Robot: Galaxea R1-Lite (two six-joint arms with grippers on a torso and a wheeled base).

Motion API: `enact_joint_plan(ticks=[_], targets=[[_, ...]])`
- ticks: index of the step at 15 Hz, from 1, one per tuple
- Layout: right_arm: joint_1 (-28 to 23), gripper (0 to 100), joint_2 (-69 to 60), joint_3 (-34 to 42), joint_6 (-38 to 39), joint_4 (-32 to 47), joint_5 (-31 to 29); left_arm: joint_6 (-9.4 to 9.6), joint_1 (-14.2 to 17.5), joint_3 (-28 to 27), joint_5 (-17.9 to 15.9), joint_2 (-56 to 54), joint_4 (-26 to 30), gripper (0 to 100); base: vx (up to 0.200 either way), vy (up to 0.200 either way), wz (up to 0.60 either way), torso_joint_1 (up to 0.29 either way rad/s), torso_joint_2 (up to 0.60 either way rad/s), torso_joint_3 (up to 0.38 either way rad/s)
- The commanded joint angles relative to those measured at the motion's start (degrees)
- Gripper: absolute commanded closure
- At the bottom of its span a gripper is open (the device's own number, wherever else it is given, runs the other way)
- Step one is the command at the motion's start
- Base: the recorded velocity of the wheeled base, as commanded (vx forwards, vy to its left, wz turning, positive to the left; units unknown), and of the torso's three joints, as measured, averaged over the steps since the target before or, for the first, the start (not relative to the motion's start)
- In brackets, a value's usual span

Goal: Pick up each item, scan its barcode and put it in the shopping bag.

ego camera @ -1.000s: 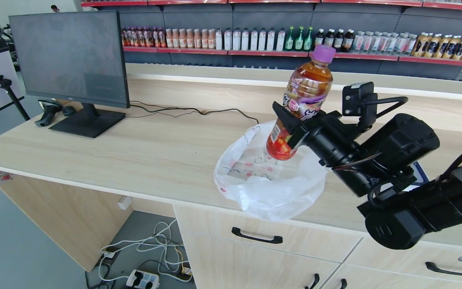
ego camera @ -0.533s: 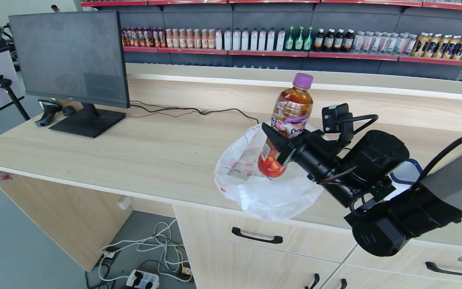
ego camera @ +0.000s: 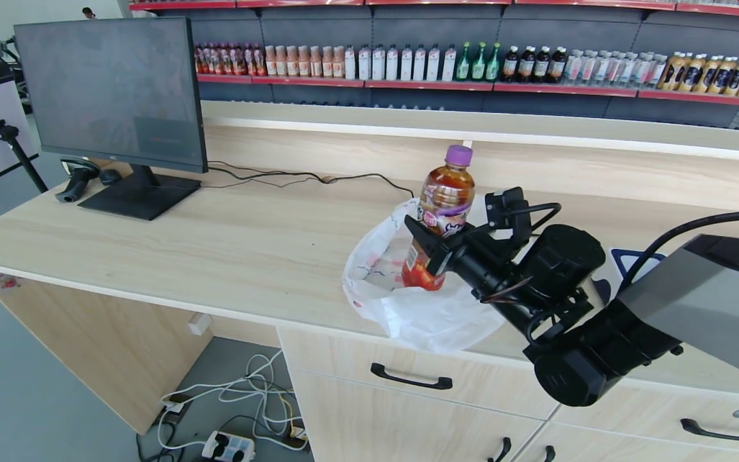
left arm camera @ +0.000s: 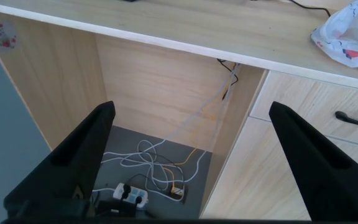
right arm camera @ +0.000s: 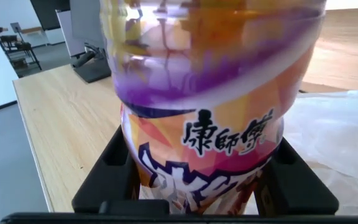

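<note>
A tea bottle [ego camera: 439, 215] with a purple cap and amber drink stands almost upright in my right gripper [ego camera: 437, 247], which is shut on its lower body. Its base dips into the open mouth of the white shopping bag [ego camera: 421, 301] lying on the wooden counter [ego camera: 215, 244]. Up close in the right wrist view, the bottle [right arm camera: 213, 99] sits between the black fingers [right arm camera: 114, 165], with the bag [right arm camera: 337, 143] behind it. My left gripper [left arm camera: 191, 162] hangs open below the counter's front edge, over the floor and cables, holding nothing.
A dark monitor [ego camera: 113, 96] stands at the counter's back left with a handheld scanner [ego camera: 77, 179] beside its foot and a cable [ego camera: 305, 176] trailing toward the bag. Drawers [ego camera: 411, 378] sit under the counter. Shelves of bottles [ego camera: 472, 64] line the back wall.
My right arm has come down and slightly leftward with the bottle, bringing its base from above the bag into the bag's mouth. The left arm has not visibly moved.
</note>
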Motion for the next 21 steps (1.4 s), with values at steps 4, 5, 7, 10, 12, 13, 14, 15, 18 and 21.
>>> enact_joint_plan(ticks=[4,5,7,10,12,13,14,15,18,21], targets=[[-0.2,100,3.8,-6.7,0.3,-0.1,0.2,-0.02,0.0,0.0,0.0,0.0,0.0,0,0.000,0.000,0.00,0.000,0.00,0.000],[-0.2,100,4.6,-6.3,0.6,-0.1,0.1,-0.02,0.0,0.0,0.1,0.0,0.0,0,0.000,0.000,0.00,0.000,0.00,0.000],[-0.1,100,5.7,-6.8,0.7,-0.1,0.2,-0.02,0.0,0.0,0.1,0.0,0.0,0,0.000,0.000,0.00,0.000,0.00,0.000],[-0.2,100,7.0,-7.2,1.5,-0.1,0.2,-0.11,0.0,0.0,0.1,0.0,-0.1,0,0.000,0.000,0.00,0.000,0.00,0.000],[0.0,100,7.8,-7.9,1.2,-0.1,0.0,-0.02,0.0,0.0,0.1,0.0,-0.1,0,0.000,0.000,0.00,0.000,0.00,0.000],[0.1,100,8.3,-7.9,1.0,-0.1,0.0,-0.02,0.0,0.0,0.1,0.0,-0.1,0,0.000,0.000,0.00,0.000,0.00,0.000],[0.1,100,8.4,-7.9,1.0,-0.1,-0.1,-0.02,0.0,0.0,0.0,0.0,-0.1,0,0.000,0.000,0.00,0.000,0.00,0.000],[0.1,100,8.5,-8.0,1.0,-0.1,-0.1,-0.02,0.0,0.0,0.0,0.0,-0.1,0,0.000,0.000,0.00,0.000,0.00,0.000],[0.1,100,9.0,-7.8,0.7,-0.1,-0.2,-0.02,0.0,0.0,0.0,0.0,-0.1,0,0.000,0.000,0.00,0.000,0.00,0.000],[0.1,100,8.9,-8.0,0.7,-0.1,-0.1,-0.11,0.0,0.0,0.0,0.0,-0.1,0,0.000,0.000,0.00,0.000,0.00,0.000]])
